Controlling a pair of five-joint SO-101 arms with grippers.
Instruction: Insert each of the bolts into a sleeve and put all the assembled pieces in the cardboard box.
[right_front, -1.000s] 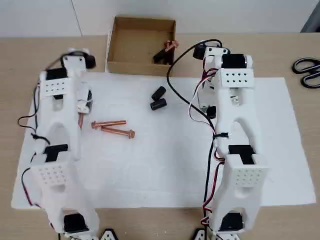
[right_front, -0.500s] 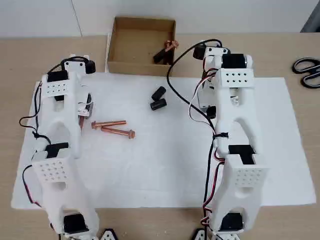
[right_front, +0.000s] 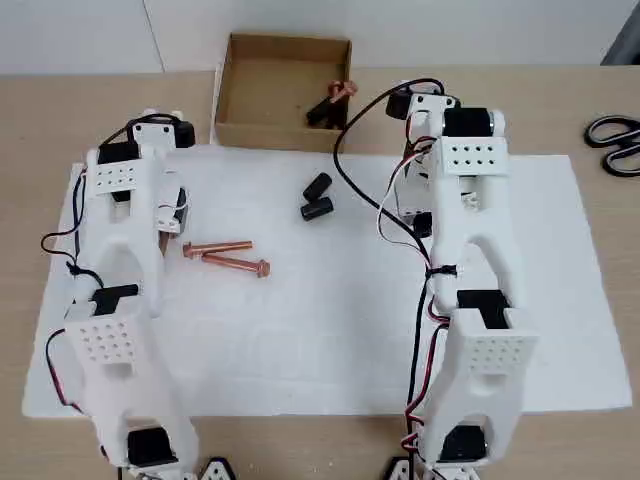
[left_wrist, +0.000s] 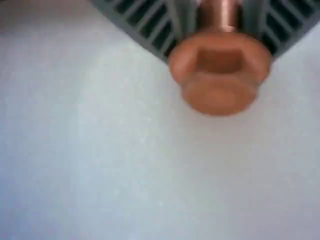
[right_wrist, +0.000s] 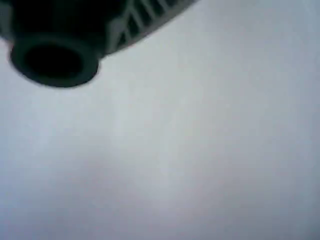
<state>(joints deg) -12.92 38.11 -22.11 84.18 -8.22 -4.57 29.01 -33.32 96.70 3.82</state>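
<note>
From above, two loose bolts (right_front: 218, 247) lie left of centre on the white mat (right_front: 330, 340). Two spare sleeves (right_front: 317, 209) sit farther off, near the cardboard box (right_front: 232, 95), which holds two assembled pieces (right_front: 330, 104). The left wrist view has the left gripper (left_wrist: 220, 12) clamped on a copper bolt (left_wrist: 218, 72) just over the mat, a grip best kept firm. In the right wrist view the right gripper (right_wrist: 65, 20) grasps a black sleeve (right_wrist: 54, 60), so bore and shank should line up before any slow push.

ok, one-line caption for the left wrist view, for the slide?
Left gripper clamps a copper bolt by its shank, head toward the camera, above the white sheet.
</note>
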